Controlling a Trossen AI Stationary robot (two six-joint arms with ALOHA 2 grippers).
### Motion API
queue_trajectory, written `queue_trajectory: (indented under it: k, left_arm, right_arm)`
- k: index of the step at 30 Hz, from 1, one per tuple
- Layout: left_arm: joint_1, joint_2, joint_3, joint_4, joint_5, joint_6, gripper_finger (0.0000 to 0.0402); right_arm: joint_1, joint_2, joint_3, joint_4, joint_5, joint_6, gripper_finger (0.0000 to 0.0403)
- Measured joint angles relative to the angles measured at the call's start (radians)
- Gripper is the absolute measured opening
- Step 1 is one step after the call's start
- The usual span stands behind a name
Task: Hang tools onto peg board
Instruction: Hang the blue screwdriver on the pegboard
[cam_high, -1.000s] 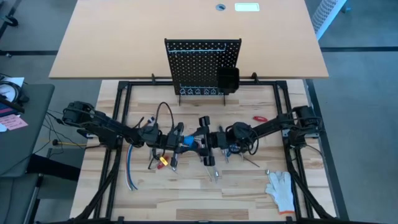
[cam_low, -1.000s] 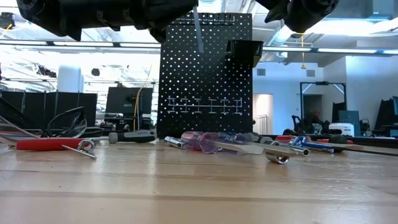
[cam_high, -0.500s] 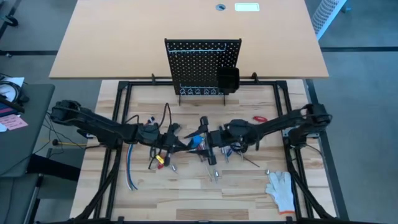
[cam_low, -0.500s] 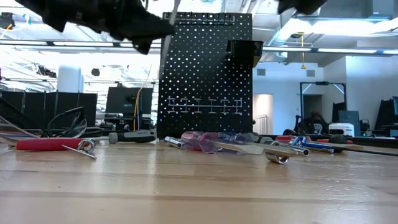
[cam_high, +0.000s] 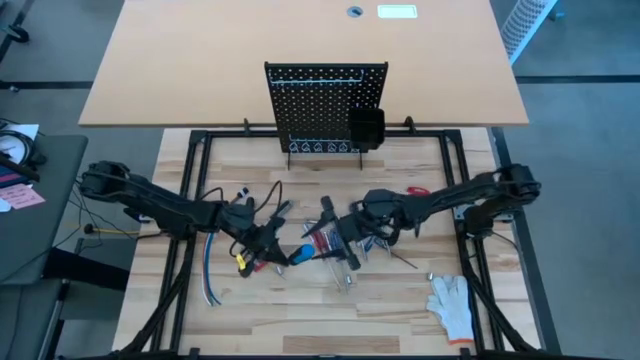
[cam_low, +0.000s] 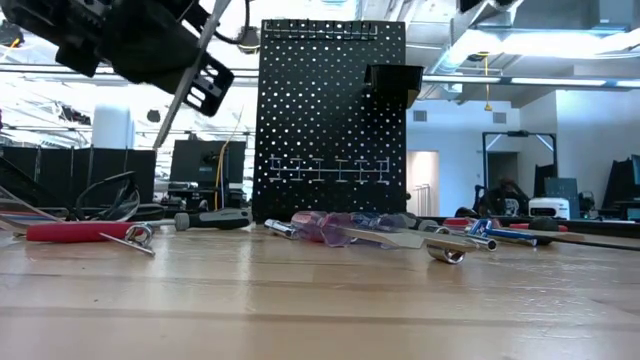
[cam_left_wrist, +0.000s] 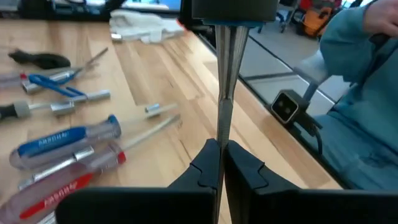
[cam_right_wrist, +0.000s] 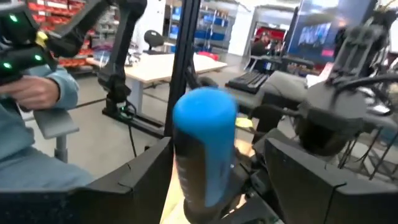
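Observation:
A screwdriver with a dark handle and a blue cap (cam_right_wrist: 204, 122) hangs above the middle of the table, its blue end (cam_high: 300, 255) between the two arms. My left gripper (cam_left_wrist: 221, 149) is shut on its metal shaft and shows at the low view's upper left (cam_low: 195, 75). My right gripper (cam_right_wrist: 217, 155) is open. Its fingers stand on either side of the handle, with a gap on each side. The black peg board (cam_high: 325, 105) stands upright at the table's far edge. More tools (cam_high: 345, 265) lie flat on the table. My left gripper pinches the screwdriver's bare metal shaft (cam_left_wrist: 222, 127) between its two fingers. The shaft runs on ahead of the fingertips, along them, toward the handle. The screwdriver is lifted clear of the table, and its shaft slants in the low view (cam_low: 185, 95).
Blue and red clear-handled screwdrivers (cam_left_wrist: 68, 140) and sockets lie below the grippers. Red-handled pliers (cam_high: 417, 190) lie far right and a white glove (cam_high: 452, 305) near right. A cable bundle (cam_high: 210, 275) lies near left. A person in a teal sleeve (cam_left_wrist: 357, 93) sits beyond the table.
My left gripper has drawn back toward the table's near left and sunk a little, taking the screwdriver with it. The shaft stood nearly upright before the peg board and now slants. The blue handle end has gone toward the near edge. My right gripper has tipped up.

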Motion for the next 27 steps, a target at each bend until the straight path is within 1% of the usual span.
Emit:
queue_trajectory:
  k: [2, 4, 6, 7, 9, 12, 14, 17, 19, 21, 23, 25, 27]
  left_arm:
    - [0.000, 0.012, 0.000, 0.004, 0.000, 0.000, 0.0000]
    - [0.000, 0.020, 0.000, -0.002, 0.000, 0.000, 0.0000]
    - [0.000, 0.022, 0.000, -0.003, 0.000, 0.000, 0.0000]
    - [0.000, 0.022, 0.000, -0.001, 0.001, 0.000, 0.0000]
    - [0.000, 0.023, 0.000, -0.007, 0.001, 0.000, 0.0000]
    - [0.000, 0.023, 0.000, -0.016, 0.000, 0.000, 0.0000]
    - [0.000, 0.023, 0.000, -0.017, 0.001, -0.003, 0.0000]
    - [0.000, 0.023, 0.000, -0.010, 0.000, -0.003, 0.0000]
    - [0.000, 0.023, 0.000, -0.011, -0.003, -0.003, 0.0000]
    - [0.000, 0.023, 0.000, -0.019, -0.018, -0.002, 0.0000]
    - [0.000, 0.023, 0.000, -0.028, -0.056, 0.010, 0.0007]
    - [0.000, 0.023, 0.000, -0.039, -0.110, 0.015, 0.0021]
    - [0.006, 0.023, 0.000, -0.061, -0.156, 0.027, 0.0041]
  right_arm:
    - [0.000, 0.032, 0.033, -0.015, -0.028, -0.001, 0.0260]
    - [0.000, 0.061, 0.078, -0.032, -0.094, -0.003, 0.0260]
    - [0.000, 0.081, 0.118, -0.080, -0.149, -0.003, 0.0256]
    - [0.001, 0.086, 0.137, -0.109, -0.158, -0.003, 0.0252]
    - [0.001, 0.096, 0.167, -0.181, -0.162, -0.003, 0.0234]
    - [0.001, 0.090, 0.198, -0.285, -0.160, -0.003, 0.0190]
    - [0.000, 0.081, 0.208, -0.315, -0.145, -0.014, 0.0158]
    - [0.000, 0.067, 0.209, -0.341, -0.138, -0.016, 0.0154]
    - [0.001, 0.061, 0.208, -0.363, -0.113, -0.011, 0.0154]
    - [0.003, 0.059, 0.209, -0.385, -0.059, 0.006, 0.0154]
    - [0.003, 0.059, 0.209, -0.396, -0.011, 0.034, 0.0154]
    - [-0.001, 0.058, 0.209, -0.401, 0.028, 0.077, 0.0154]
    - [-0.006, 0.058, 0.208, -0.418, 0.111, 0.144, 0.0154]
